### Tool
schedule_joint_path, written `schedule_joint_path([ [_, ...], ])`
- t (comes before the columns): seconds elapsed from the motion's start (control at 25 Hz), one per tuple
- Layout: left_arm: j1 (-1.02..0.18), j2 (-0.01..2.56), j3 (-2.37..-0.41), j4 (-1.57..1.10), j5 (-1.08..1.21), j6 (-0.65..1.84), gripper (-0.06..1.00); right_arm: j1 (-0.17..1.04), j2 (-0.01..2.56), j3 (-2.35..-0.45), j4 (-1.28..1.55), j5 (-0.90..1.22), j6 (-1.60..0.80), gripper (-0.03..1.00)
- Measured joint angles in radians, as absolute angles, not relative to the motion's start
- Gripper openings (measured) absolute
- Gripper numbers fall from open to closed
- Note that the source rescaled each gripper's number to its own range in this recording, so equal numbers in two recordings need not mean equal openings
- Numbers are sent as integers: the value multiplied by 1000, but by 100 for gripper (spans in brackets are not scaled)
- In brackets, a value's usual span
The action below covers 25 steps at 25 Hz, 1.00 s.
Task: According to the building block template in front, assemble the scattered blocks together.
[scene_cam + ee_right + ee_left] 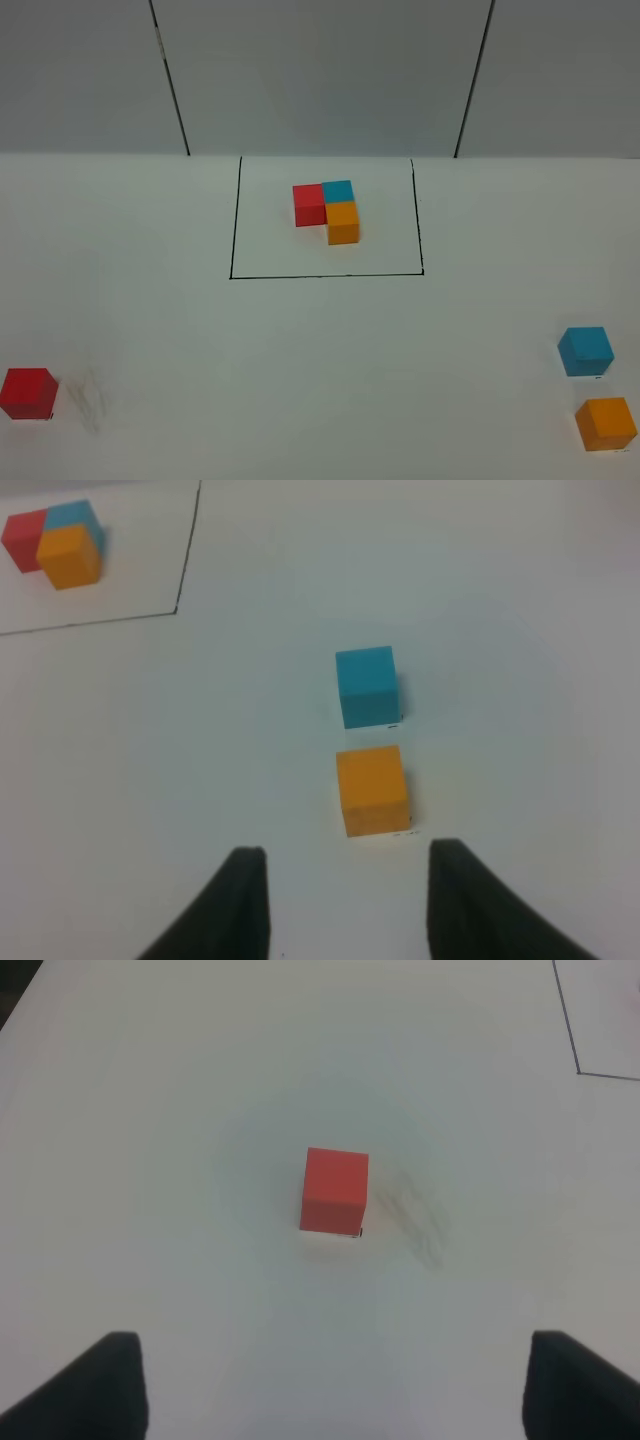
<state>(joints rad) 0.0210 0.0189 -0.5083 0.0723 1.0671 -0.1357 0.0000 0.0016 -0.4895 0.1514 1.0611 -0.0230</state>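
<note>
Red block (335,1190) is framed by wide-open, empty left gripper (335,1385) for pickup; right gripper (345,905) is seen parted, empty, near orange block (373,790).

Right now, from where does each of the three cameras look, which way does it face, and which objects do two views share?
Exterior high: mounted above, facing down at the white table and the black-outlined three-cube template; no arm shows.
Left wrist: above the loose red cube; left gripper fingertips show.
Right wrist: over the loose cyan-blue cube and loose orange cube; right gripper shows.
Shared: the right wrist and exterior views both see the template.
</note>
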Motion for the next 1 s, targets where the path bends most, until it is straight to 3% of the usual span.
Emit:
schedule_joint_path([
  [1.0,21,19,-508,73,1068,-136,100,0,2,-490,151,1061,-23,0],
])
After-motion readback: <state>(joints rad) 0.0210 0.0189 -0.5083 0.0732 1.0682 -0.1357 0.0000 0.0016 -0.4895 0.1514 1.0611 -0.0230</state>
